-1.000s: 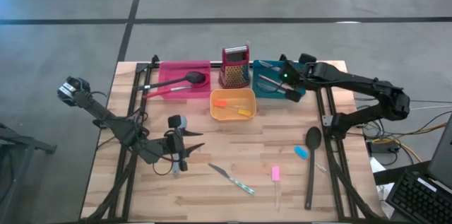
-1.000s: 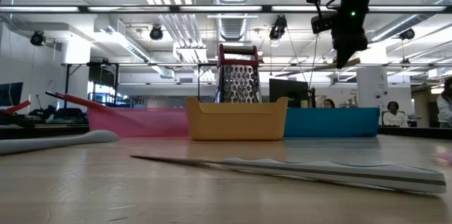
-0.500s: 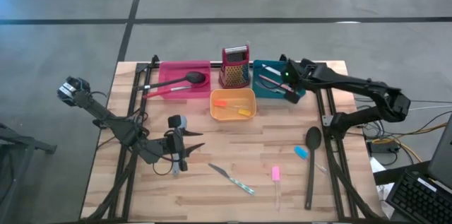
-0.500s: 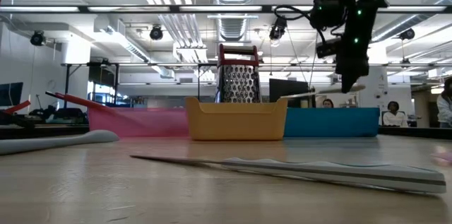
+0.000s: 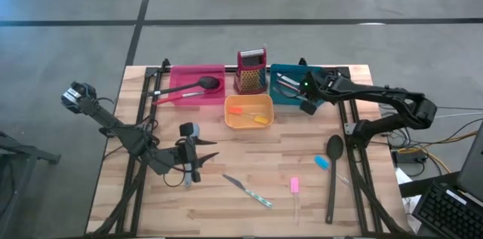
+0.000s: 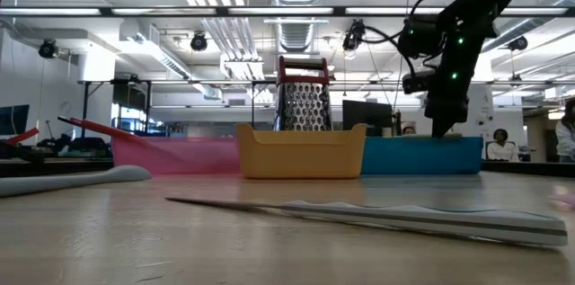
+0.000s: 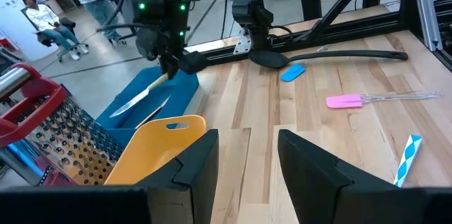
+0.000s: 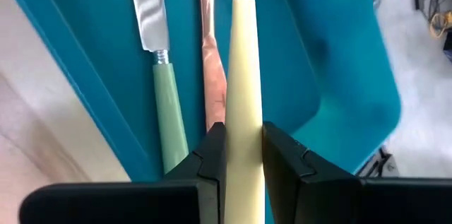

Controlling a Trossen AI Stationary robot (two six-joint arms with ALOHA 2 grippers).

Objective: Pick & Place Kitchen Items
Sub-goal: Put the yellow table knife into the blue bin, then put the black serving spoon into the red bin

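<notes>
My right gripper (image 5: 307, 97) is over the teal tray (image 5: 290, 102) at the far right, shut on a cream-handled knife (image 8: 242, 54). The knife also shows in the left wrist view (image 7: 138, 97), its blade slanting down over the tray. A green-handled knife (image 8: 168, 104) and a copper-coloured one (image 8: 210, 75) lie flat in the tray. My left gripper (image 5: 193, 165) rests open and empty at the table's near left. A striped-handled knife (image 5: 247, 191), a pink spatula (image 5: 294, 186), a blue piece (image 5: 322, 162) and a black spoon (image 5: 333, 171) lie flat on the table. My right gripper pinches the knife's cream handle (image 8: 244, 136) between its two fingers (image 8: 212, 153). The gripper comes from above, and the knife sticks out ahead of the fingers, tilted, blade end lowest over the tray. I cannot tell whether the blade touches the tray.
An orange tray (image 5: 248, 122) with short orange and yellow pieces stands mid-table. A pink tray (image 5: 181, 73) at the far left holds a black spoon and a red spatula. The red grater (image 5: 251, 72) stands upright between the pink and teal trays. People sit in the room beyond.
My right gripper has gone down toward the teal tray with the cream-handled knife, still shut on it. The knife, which stood well above the tray rim, is now down at the rim with its blade slanting into the tray.
</notes>
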